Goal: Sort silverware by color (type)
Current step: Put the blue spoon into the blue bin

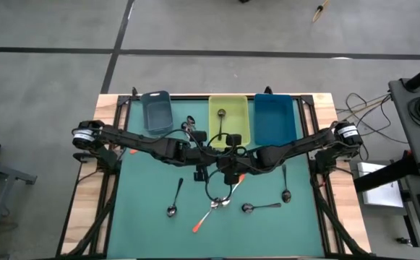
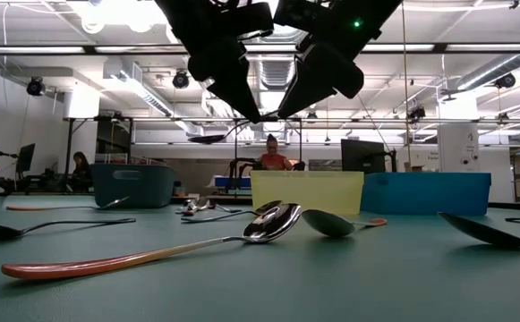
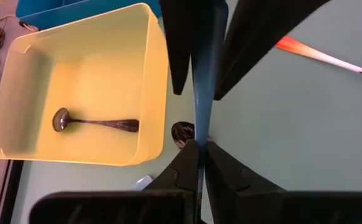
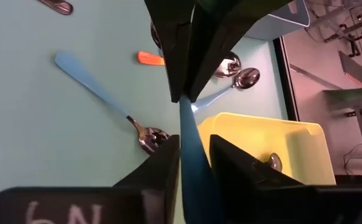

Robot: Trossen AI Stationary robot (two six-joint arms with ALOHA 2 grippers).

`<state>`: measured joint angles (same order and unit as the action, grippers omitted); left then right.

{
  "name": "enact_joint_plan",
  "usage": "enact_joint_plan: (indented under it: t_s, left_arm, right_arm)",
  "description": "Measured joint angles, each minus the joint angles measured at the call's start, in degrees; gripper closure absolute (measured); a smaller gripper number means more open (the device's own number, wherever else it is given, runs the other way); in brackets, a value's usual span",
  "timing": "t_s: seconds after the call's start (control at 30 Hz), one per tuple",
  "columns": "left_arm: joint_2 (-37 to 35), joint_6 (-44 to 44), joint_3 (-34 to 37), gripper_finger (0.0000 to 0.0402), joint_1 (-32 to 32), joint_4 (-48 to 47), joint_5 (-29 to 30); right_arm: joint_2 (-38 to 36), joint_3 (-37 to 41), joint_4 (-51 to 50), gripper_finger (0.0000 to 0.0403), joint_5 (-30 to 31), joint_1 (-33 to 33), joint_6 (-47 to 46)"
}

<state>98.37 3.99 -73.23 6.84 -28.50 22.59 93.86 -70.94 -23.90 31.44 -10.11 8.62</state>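
Note:
Above the table's middle, both grippers meet on one blue-handled spoon (image 3: 200, 112). My left gripper (image 3: 199, 144) is shut on it. My right gripper (image 4: 193, 146) has closed on the same handle from the opposite side. The spoon's bowl is in view. Inside the yellow bin (image 1: 229, 133) lies a dark-handled spoon (image 3: 96, 122). Blue-handled spoons (image 4: 100, 93) and an orange-handled one (image 4: 149, 59) lie by the grey-blue bin (image 1: 155, 112). Another orange-handled spoon (image 1: 210, 213) and dark-handled ones (image 1: 175, 198) lie on the green mat nearer the front. My left gripper pinches the narrower stretch of the blue handle (image 3: 199, 134) between its two fingers, coming slanting down from the table's left. The spoon is lifted clear of the table. My right gripper has the wider end of the same handle (image 4: 188, 134) between its two fingers, slanting down from the table's right, facing the left gripper. The handle runs straight from one gripper into the other.
A blue bin (image 1: 273, 119) stands right of the yellow one along the far edge. More dark-handled spoons (image 1: 260, 207) (image 1: 285, 184) lie on the mat's right half. A cable loop (image 1: 220, 189) hangs below the joined grippers. People sit in the room beyond the table.

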Motion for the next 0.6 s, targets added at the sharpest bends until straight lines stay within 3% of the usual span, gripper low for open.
enact_joint_plan:
  t_s: [0.17, 0.4, 0.6]
  left_arm:
    - [0.02, 0.43, 0.00, 0.0401, 0.23, -0.01, -0.50]
    - [0.00, 0.06, 0.00, 0.0400, 0.25, 0.05, -0.65]
    - [0.00, -0.58, 0.00, 0.0372, 0.25, 0.34, -0.44]
  right_arm:
    - [0.00, 0.02, -0.04, 0.0353, -0.89, -0.02, 0.44]
    - [0.00, 0.02, -0.02, 0.0353, -0.67, -0.02, -0.43]
    - [0.00, 0.02, -0.01, 0.0353, -0.17, -0.02, -1.91]
